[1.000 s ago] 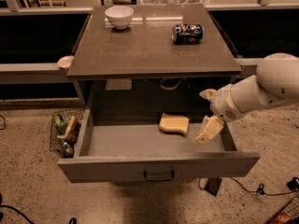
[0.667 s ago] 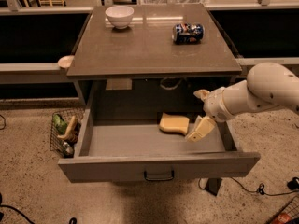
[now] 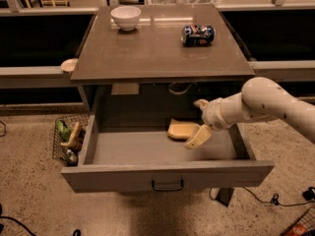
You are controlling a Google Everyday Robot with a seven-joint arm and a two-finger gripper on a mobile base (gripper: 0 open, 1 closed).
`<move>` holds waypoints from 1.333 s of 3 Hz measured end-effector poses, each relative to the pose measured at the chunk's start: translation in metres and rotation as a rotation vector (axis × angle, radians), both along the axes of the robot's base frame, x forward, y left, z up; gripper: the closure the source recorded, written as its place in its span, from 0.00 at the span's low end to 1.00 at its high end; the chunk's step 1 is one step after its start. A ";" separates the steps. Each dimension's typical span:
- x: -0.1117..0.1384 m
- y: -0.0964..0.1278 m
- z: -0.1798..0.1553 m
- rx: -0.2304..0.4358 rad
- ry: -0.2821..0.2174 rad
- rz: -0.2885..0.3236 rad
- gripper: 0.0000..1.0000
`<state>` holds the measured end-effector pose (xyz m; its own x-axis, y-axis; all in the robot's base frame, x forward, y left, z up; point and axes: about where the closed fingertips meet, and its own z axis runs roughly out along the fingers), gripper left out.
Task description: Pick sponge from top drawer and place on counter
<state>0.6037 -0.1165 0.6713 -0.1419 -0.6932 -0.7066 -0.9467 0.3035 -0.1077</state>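
The pale yellow sponge point(image 3: 180, 130) lies flat on the floor of the pulled-out top drawer point(image 3: 167, 177), towards the back and right of centre. My gripper point(image 3: 199, 121) comes in from the right on a white arm and sits inside the drawer at the sponge's right end. Its fingers are spread apart: one cream finger point(image 3: 198, 136) is in front of the sponge and touches or nearly touches it, the other is behind. The sponge is not lifted. The grey-brown counter point(image 3: 157, 53) is the top of the cabinet, above the drawer.
A white bowl point(image 3: 126, 17) stands at the counter's back left and a blue soda can point(image 3: 198, 35) lies on its side at the back right. A wire basket point(image 3: 68, 140) with items stands on the floor left of the drawer. Pale ledges run along both sides.
My gripper has moved left and slightly deeper into the drawer, from beside the sponge to right at its right end. The sponge has not moved.
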 end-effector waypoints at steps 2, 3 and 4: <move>0.022 0.004 -0.047 0.041 0.025 -0.042 0.00; 0.026 0.003 -0.065 0.063 0.038 -0.061 0.19; 0.025 0.003 -0.075 0.088 0.040 -0.064 0.49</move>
